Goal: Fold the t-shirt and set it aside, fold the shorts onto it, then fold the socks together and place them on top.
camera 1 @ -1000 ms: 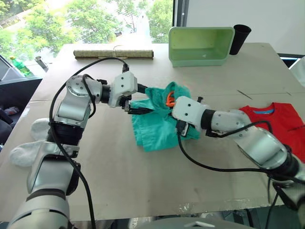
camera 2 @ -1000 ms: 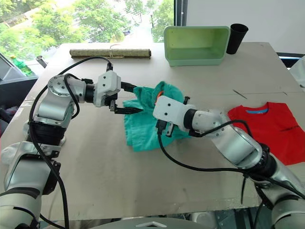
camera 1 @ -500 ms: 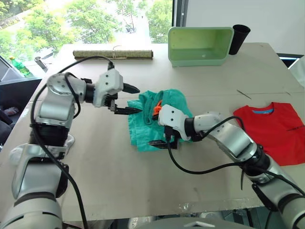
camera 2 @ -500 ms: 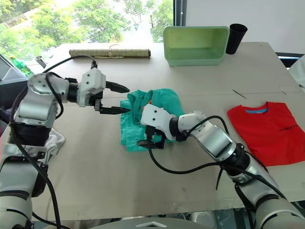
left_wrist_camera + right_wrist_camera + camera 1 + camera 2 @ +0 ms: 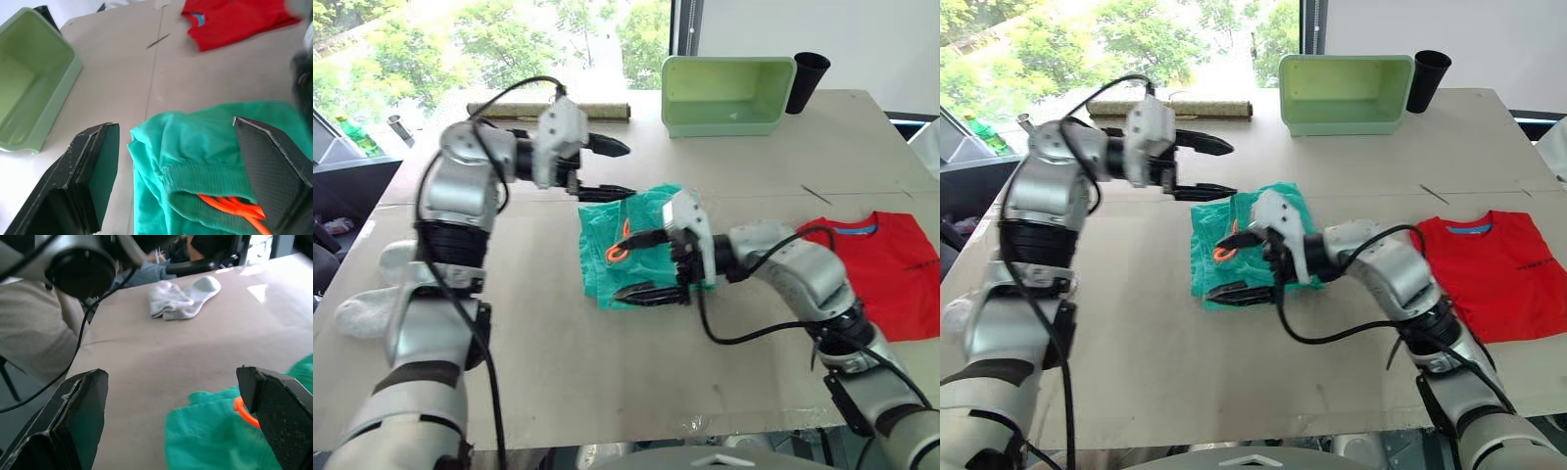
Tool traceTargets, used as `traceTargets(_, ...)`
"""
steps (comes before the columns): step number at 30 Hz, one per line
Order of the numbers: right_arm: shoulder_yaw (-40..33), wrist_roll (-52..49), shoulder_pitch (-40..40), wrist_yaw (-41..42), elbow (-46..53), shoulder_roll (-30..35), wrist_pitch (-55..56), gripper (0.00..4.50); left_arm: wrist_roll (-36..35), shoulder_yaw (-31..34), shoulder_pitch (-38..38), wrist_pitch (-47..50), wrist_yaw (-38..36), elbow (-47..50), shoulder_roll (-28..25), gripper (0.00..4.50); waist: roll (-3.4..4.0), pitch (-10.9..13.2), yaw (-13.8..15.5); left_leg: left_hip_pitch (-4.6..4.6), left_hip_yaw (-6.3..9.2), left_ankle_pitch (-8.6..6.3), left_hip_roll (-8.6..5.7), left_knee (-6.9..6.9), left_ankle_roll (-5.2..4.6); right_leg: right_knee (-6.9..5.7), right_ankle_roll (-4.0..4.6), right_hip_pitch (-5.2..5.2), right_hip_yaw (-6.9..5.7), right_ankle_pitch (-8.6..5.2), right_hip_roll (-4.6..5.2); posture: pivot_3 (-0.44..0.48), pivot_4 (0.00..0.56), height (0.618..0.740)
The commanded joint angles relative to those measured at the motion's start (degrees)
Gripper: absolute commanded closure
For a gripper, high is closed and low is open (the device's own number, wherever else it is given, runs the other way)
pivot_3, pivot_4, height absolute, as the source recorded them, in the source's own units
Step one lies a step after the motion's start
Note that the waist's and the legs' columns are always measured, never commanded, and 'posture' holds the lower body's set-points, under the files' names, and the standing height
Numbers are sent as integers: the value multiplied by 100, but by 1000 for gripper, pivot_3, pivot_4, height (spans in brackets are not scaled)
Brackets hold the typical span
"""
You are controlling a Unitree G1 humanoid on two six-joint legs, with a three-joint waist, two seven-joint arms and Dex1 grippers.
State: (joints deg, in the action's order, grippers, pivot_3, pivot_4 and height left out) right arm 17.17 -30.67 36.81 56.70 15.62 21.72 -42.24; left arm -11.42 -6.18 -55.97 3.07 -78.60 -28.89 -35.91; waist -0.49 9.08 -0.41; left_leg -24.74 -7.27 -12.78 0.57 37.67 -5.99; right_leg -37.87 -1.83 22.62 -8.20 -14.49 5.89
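Cardboard-brown tabletop point(image 5: 558, 362) with trees behind the window at the far end. Nearest the robot, off at the left edge, the socks point(image 5: 374, 294) sit in a light grey heap, well apart from everything else. Over on the right edge the t-shirt point(image 5: 891, 269) lies flat, red, with the blue mark at the neck showing.

Middle of the tabletop is where the shorts point(image 5: 631, 245) are, bunched into a rough teal rectangle with the orange drawstring point(image 5: 619, 247) looped on top. The right gripper point(image 5: 651, 264) hangs right over the near side of them with its two black fingers spread wide apart, not pinching any fabric. The left gripper point(image 5: 612, 168) is also wide open, hovering just past the far edge of the shorts, holding nothing; the left wrist view looks between its fingers down at the waistband and drawstring.

Further back there's a pale green bin point(image 5: 724, 93), a black cup point(image 5: 806, 80) right beside it, and a rolled-up mat point(image 5: 509, 110) along the far edge.
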Motion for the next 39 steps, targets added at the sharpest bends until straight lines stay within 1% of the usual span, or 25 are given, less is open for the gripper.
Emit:
traceTargets(1, -709, -231, -126, -95, 306, 321, 21, 69, 353, -130, -157, -556, 327, -214, 160, 514, -1, 1, -18, 0, -1, 0, 0, 0, 0, 0, 0, 1, 1, 0, 0, 0, 150, 740)
traceTargets(4, -1162, -266, -295, -200, 187, 577, 117, 69, 777, -401, -55, -1062, 597, -560, 379, 514, -1, 1, -19, 0, -3, 0, 1, -4, 0, 1, 1, 3, 0, 0, 0, 0, 150, 740)
traceTargets(7, -1063, 254, -382, -321, -185, 609, 753, 69, 1051, -596, 81, -1435, 720, -862, 531, 514, -1, 1, -30, 4, -9, 0, 2, -7, 0, 0, 1, 3, 3, 0, 0, 0, 150, 740)
traceTargets(8, -978, 315, -399, -308, -260, 554, 839, 69, 1098, -628, 116, -1502, 716, -927, 537, 514, -2, 1, -39, 4, -12, 0, 2, -7, 0, -1, 1, 4, 4, 0, 0, 0, 150, 740)
traceTargets(9, -716, 560, -418, -323, -435, 469, 1047, 69, 1261, -716, 185, -1638, 748, -1036, 492, 514, -2, 2, -48, 3, -13, 0, 3, -7, 0, -2, 1, 7, 5, 0, 0, 0, 150, 740)
traceTargets(12, -29, 1342, -542, -631, -1252, 93, 1588, 69, 1584, -852, 374, -1850, 889, -1299, 336, 514, -3, 0, -78, 9, -18, 0, 6, -13, 0, -2, 1, 9, 7, 0, -1, 0, 150, 740)
traceTargets(13, 75, 1565, -569, -737, -1491, 39, 1730, 69, 1606, -843, 407, -1873, 904, -1338, 317, 514, -2, 0, -81, 10, -20, 0, 7, -16, 1, -3, 1, 10, 8, 0, -2, 0, 150, 740)
traceTargets(15, 290, 1873, -735, -632, -1764, 148, 1981, 69, 1681, -842, 488, -1905, 936, -1389, 237, 514, -1, 1, -33, 6, -21, 1, 7, -18, 1, -2, 1, 11, 7, -1, -2, 0, 150, 740)
traceTargets(19, 372, 1975, -1050, -371, -1665, 511, 1866, 69, 1633, -737, 698, -1830, 968, -1419, 110, 514, -5, -2, -15, 3, -19, -1, -2, -8, -1, 8, -2, 2, 6, 1, 11, 0, 150, 740)
traceTargets(22, 108, 1768, -1148, -259, -1372, 739, 1724, 69, 1572, -666, 882, -1776, 966, -1392, 44, 514, -6, -6, -21, 11, -12, -1, -1, -1, 0, 3, -2, -1, 5, 0, 13, 0, 150, 740)
traceTargets(24, -371, 1155, -1087, -183, -1005, 696, 1384, 69, 1432, -597, 971, -1632, 920, -1264, 96, 514, -5, -6, -24, 12, -7, -1, 2, -1, 0, 0, -1, -1, 3, 0, 14, 0, 150, 740)
traceTargets(26, -1084, 374, -838, -449, -893, 451, 768, 69, 1268, -519, 1044, -1485, 904, -1060, 176, 514, -3, -5, -43, 11, -7, -1, 4, -2, 0, 0, 0, 0, 2, 1, 13, 0, 150, 740)
traceTargets(28, -1535, 82, -612, -712, -1117, 301, 458, 69, 1155, -443, 1100, -1338, 915, -877, 233, 514, -3, -5, -45, 8, -6, -1, 5, -3, 0, -2, 2, 2, 0, 2, 13, 0, 150, 740)
traceTargets(32, -1912, 59, -186, -1229, -2092, 92, 1, 69, 1069, -404, 1246, -1096, 950, -583, 238, 514, -6, -7, -20, 8, -6, -1, 4, -2, 0, 0, 2, -1, -5, 2, 14, 0, 150, 740)
traceTargets(35, -1875, 0, -32, -1310, -2611, -66, -467, 69, 1033, -381, 1355, -984, 963, -398, 209, 514, -5, -6, -28, 7, -6, -1, 3, -3, 0, 0, 2, -2, -7, 2, 16, 0, 150, 740)
traceTargets(37, -1827, -37, 30, -1274, -2789, -146, -665, 69, 986, -334, 1390, -856, 980, -301, 226, 514, -3, -5, -45, 5, -9, -1, 3, -6, 0, -1, 2, 2, -5, 2, 15, 0, 150, 740)
traceTargets(39, -1401, 205, 114, -1252, -3083, -417, -713, 69, 1008, -304, 1472, -824, 1011, -197, 191, 514, -1, -5, -57, 4, -11, -1, 3, -9, 0, -2, 2, 4, -4, 2, 13, 0, 150, 740)
